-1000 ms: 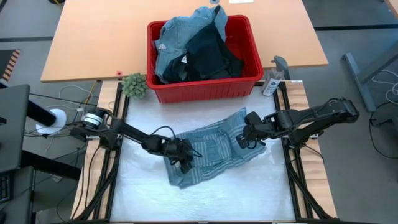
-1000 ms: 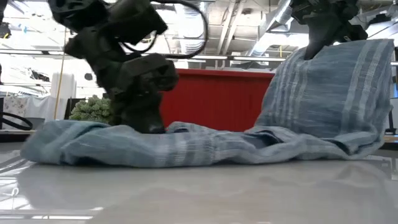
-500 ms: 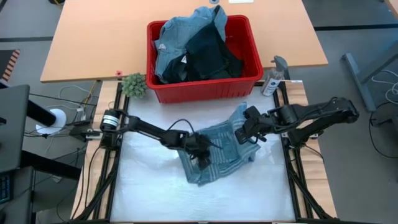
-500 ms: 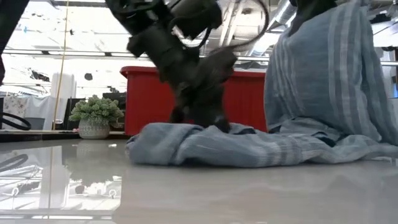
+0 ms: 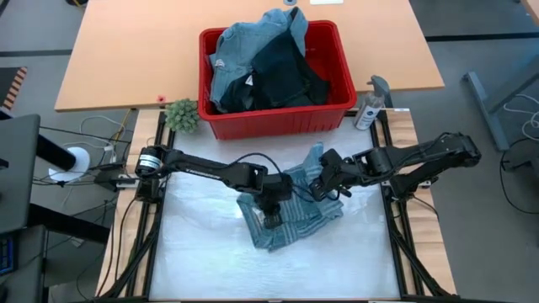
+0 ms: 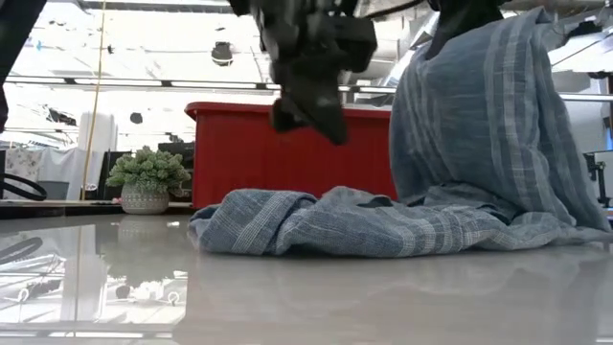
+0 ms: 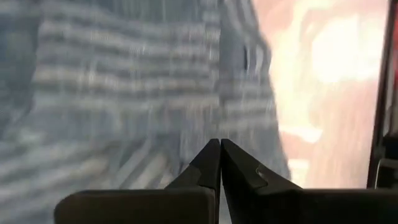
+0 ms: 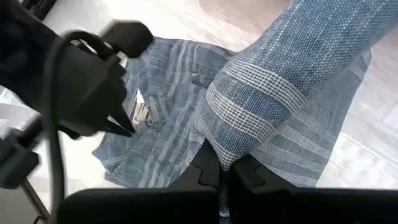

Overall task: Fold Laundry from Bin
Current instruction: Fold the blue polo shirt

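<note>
From the high view, the striped shirt (image 5: 290, 215) lies bunched on the white tabletop (image 5: 194, 261) in front of the red bin (image 5: 337, 109), which holds the rest of the laundry (image 5: 261, 63) heaped above its rim. The left claw (image 5: 271, 220) hovers over the middle of the shirt, and the right claw (image 5: 318, 187) holds the shirt's right-hand end raised, likely so that half can be laid over the other. A small potted plant (image 5: 182, 115) and a spray bottle (image 5: 369, 108) flank the bin, clear of the work area.

In the low view, the lifted part of the shirt (image 6: 488, 125) hangs like a tent from above while the remainder rests crumpled on the tabletop. The left claw (image 6: 308, 110) hangs above the low folds, touching nothing.

The left wrist view shows the left claw (image 7: 219, 149) with its fingertips pressed together and empty, striped cloth below it.

The right wrist view shows the right claw (image 8: 219, 169) pinched tight on a fold of the shirt (image 8: 261, 93), the cloth draping away to the tabletop. The grip on a doubled edge probably keeps the layers from slipping during the fold.
</note>
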